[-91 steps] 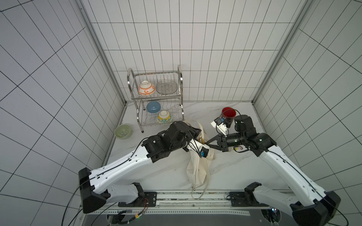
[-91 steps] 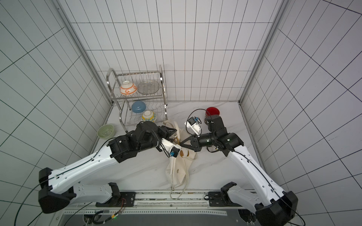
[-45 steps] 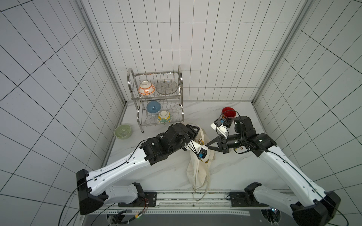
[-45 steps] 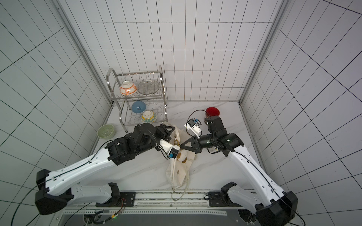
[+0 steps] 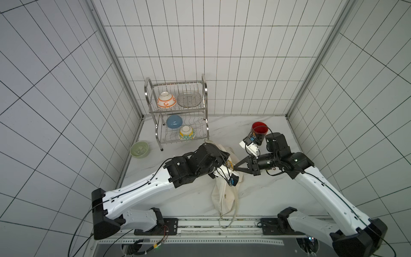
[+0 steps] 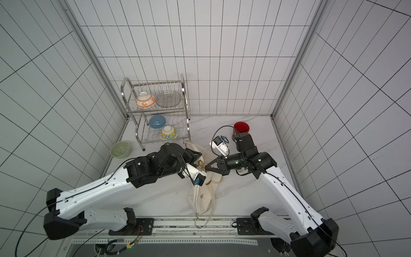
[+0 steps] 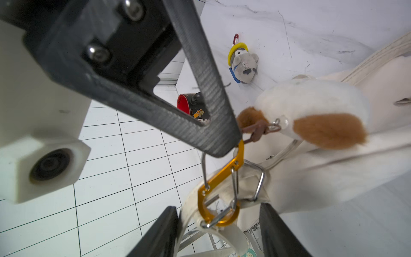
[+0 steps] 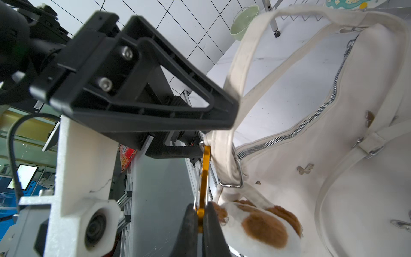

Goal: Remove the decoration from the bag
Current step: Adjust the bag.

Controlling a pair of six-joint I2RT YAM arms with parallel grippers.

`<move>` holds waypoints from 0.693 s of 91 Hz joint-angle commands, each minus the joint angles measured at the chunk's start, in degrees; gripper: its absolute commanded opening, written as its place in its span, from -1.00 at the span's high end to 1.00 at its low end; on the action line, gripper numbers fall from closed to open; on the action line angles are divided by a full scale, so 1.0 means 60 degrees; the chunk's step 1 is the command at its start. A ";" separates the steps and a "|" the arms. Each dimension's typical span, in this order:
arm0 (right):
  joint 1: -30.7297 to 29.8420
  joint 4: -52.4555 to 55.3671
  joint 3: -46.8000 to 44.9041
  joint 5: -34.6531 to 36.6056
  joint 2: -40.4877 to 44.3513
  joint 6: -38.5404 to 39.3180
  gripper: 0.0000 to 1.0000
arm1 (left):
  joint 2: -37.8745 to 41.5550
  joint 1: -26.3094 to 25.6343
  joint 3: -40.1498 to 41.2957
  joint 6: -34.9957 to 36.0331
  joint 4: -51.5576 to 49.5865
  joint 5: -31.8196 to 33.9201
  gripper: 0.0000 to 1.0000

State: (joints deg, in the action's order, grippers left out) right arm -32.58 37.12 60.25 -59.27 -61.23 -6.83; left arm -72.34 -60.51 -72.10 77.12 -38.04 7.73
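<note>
My right gripper (image 6: 206, 167) is pinching the gold clasp (image 6: 201, 164) at the bag's (image 6: 201, 198) far end; my left gripper (image 6: 196, 158) is hovering just beside.

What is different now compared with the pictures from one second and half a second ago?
Only small shifts. The right tool, with the gold clip, moved slightly toward the table's near edge; the left tool at the strap shifted likewise. Nothing was taken or released: the right tool stays shut on the clip. The bag, rack and red cup kept their places.
</note>
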 commanded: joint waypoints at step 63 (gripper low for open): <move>0.0355 -0.1545 -0.0866 -0.0457 0.0225 -0.0462 1.00 | -0.0101 0.1091 -0.1473 -0.4433 -0.1708 -0.2248 1.00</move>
State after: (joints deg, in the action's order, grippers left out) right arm -31.53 33.54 56.14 -61.23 -59.48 -7.38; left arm -74.37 -54.00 -77.45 60.29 -42.09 0.03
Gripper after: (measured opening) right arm 0.072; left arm 0.060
